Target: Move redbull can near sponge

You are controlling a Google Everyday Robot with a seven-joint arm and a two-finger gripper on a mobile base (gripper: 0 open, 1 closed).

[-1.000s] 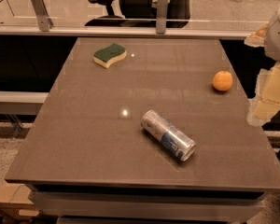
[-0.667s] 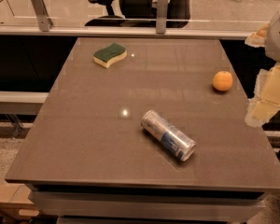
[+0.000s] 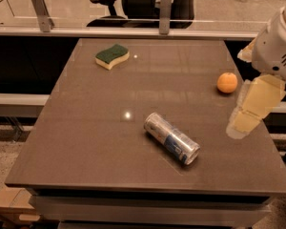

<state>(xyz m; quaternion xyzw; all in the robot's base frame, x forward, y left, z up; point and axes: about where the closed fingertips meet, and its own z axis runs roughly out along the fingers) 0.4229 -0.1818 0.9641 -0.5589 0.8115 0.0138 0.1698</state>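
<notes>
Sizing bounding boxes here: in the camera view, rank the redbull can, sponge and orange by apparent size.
1. redbull can, lying on its side, nearest the camera.
2. sponge, farther back, so it may look smaller than it is.
3. orange, clearly smallest.
The gripper hangs at the table's right edge, right of the orange.

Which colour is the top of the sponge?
Sponge top: dark green, in camera view. Tool hangs right of the orange fruit.
</notes>
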